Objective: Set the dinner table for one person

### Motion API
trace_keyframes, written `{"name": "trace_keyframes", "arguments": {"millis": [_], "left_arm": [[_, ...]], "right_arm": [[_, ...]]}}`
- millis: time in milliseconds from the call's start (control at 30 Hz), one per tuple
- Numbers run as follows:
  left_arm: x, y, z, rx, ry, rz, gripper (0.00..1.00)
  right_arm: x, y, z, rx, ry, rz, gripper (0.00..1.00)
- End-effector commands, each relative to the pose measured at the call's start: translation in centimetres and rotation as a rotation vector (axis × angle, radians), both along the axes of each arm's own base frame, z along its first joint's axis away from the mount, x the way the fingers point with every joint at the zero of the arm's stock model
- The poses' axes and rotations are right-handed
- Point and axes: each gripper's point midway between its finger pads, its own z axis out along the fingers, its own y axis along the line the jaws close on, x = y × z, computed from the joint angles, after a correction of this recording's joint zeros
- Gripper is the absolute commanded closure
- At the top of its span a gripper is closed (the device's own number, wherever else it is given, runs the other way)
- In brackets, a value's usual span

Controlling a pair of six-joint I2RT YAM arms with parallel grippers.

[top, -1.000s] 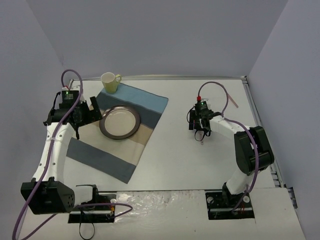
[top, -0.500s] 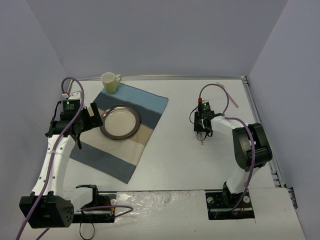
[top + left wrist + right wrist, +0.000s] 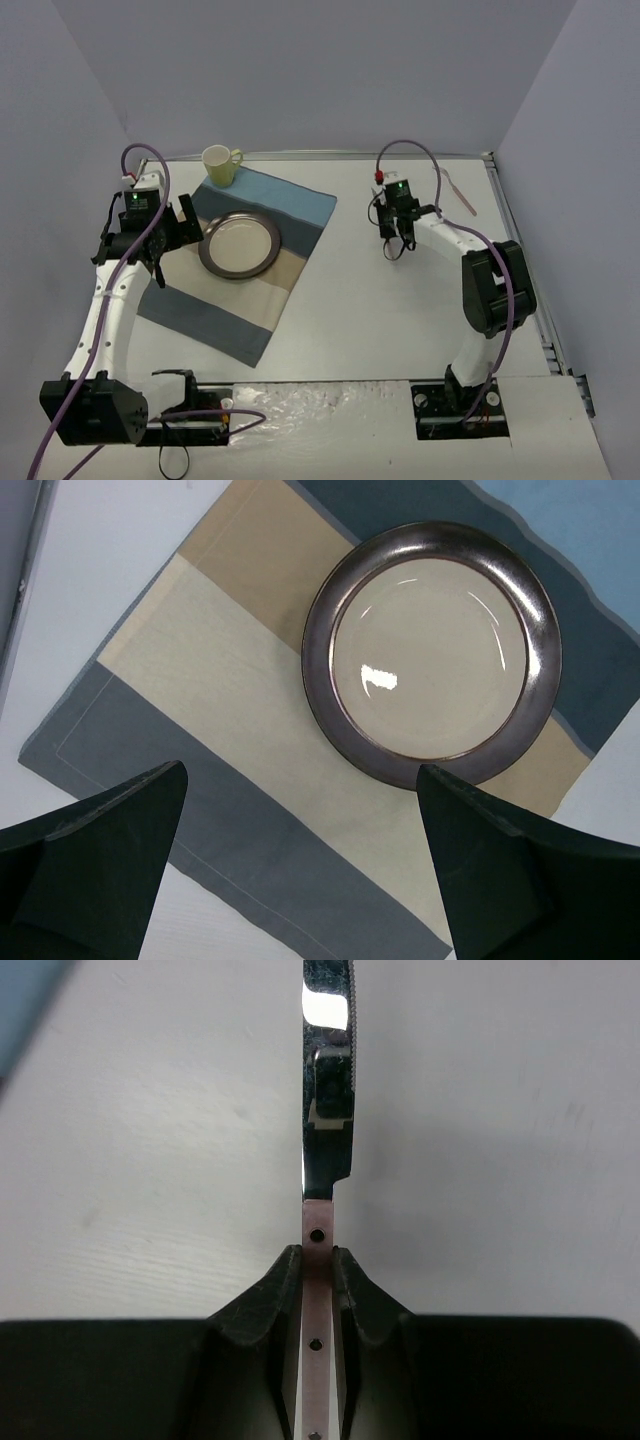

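**Knife gripped, plate laid on the placemat**

The white tabletop [image 3: 380, 320] is spread beneath both arms. A knife [image 3: 325, 1110] is clamped by its pinkish handle in the right claw [image 3: 318, 1255], with the blade over bare surface. Whether it touches cannot be told. The left claw [image 3: 300, 775] is held wide open above the striped placemat [image 3: 220, 680], near the brown-rimmed plate [image 3: 430, 655] laid on it. A yellow mug [image 3: 219, 163] is set at the cloth's far corner.

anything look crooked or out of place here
The striped placemat lies skewed, its edges diagonal to the rails of the dinner table. A pink utensil lies alone near the far right rail. Nothing looks spilled or broken.
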Motion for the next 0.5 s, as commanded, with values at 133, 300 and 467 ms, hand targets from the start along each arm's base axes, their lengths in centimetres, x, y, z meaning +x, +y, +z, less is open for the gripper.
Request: {"name": "trace_keyframes", "arguments": {"millis": [133,300,467], "left_arm": [[2.2,1.4,2.6,0.043,-0.111,0.033,0.03],[1.6,2.5,2.2,0.074,-0.111,0.078,0.03],[1.1,3.3,1.7,0.098,-0.097,0.113,0.03]], "right_arm": [[6.7,9.9,11.2,-0.126,-0.345,0.472,1.00],[8.0,15.6,11.2,-0.163,-0.417,0.760,1.00],[8.9,19.5,10.0,-0.245,-0.457,0.979,1.00]]}}
